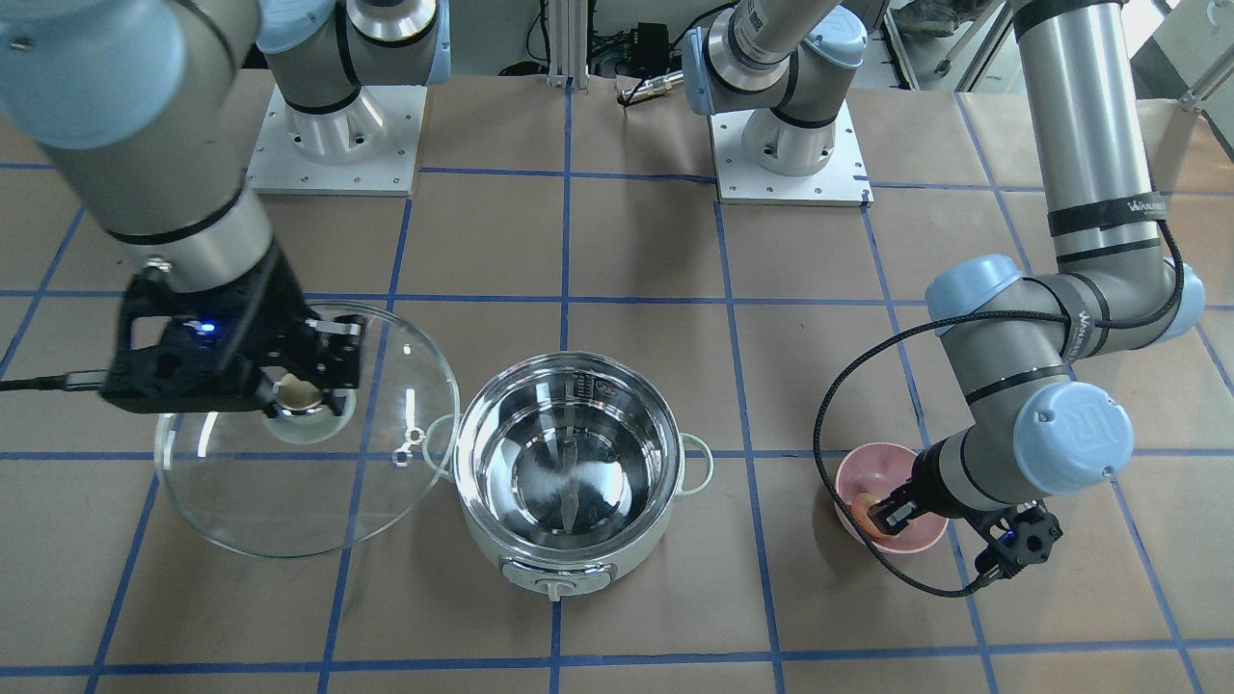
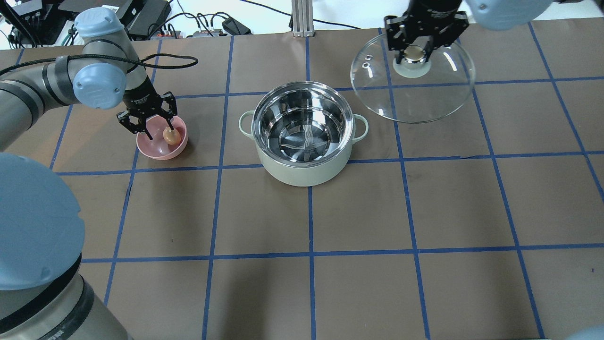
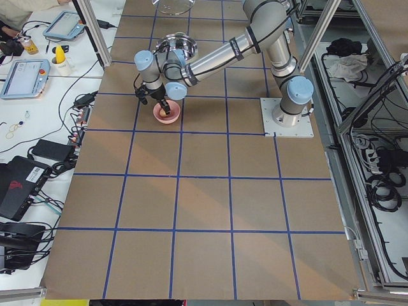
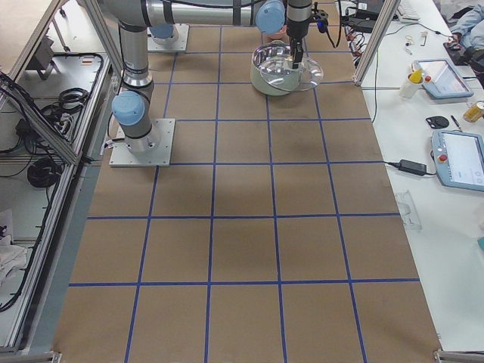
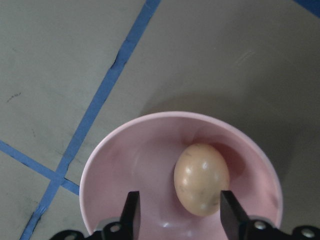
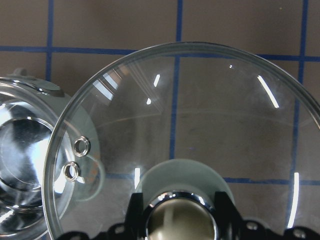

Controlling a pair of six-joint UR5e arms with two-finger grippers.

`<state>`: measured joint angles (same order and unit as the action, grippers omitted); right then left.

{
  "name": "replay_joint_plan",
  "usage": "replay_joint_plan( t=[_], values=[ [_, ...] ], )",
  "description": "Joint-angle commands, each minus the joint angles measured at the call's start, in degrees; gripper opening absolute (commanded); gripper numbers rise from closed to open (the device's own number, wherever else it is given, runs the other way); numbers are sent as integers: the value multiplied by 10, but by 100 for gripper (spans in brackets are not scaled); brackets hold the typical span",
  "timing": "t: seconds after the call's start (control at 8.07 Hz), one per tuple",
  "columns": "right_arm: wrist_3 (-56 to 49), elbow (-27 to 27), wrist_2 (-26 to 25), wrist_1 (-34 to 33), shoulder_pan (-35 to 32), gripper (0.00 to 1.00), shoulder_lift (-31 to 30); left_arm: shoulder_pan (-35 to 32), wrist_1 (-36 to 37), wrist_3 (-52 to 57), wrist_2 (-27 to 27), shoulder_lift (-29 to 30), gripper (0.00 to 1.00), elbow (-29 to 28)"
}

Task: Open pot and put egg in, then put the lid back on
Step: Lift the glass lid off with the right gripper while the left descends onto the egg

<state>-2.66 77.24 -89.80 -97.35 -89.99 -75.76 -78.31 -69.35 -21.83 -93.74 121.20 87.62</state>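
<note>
The pot point(image 2: 302, 175) stands open at mid-table, its shiny steel inside empty. My right gripper point(image 2: 414, 52) is shut on the cream knob of the glass lid point(image 2: 415, 100) and holds the lid to the right of the pot, as also seen in the right wrist view point(image 6: 200, 115). The tan egg point(image 2: 171, 136) lies in a small pink bowl point(image 2: 158, 151) left of the pot. My left gripper point(image 2: 160, 134) reaches down into the bowl, open. In the left wrist view its fingers point(image 5: 132, 210) stand on either side of the egg point(image 5: 201, 179), with a gap on the left.
The table is brown paper with a blue tape grid. The pot's two loop handles point(image 2: 244, 123) stick out sideways toward the bowl and the lid. The lid's rim overlaps the pot's edge in the right wrist view. Both arm bases stand at the robot's table edge.
</note>
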Motion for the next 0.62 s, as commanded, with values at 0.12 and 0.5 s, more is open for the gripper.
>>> replay_joint_plan(
  t=[0.12,0.5],
  values=[
    [-84,10,-19,15,62,4,-9,0,0,-1,0,9,56,0],
    [-85,13,-13,16,64,4,-12,0,1,-4,1,18,60,-2]
  ],
)
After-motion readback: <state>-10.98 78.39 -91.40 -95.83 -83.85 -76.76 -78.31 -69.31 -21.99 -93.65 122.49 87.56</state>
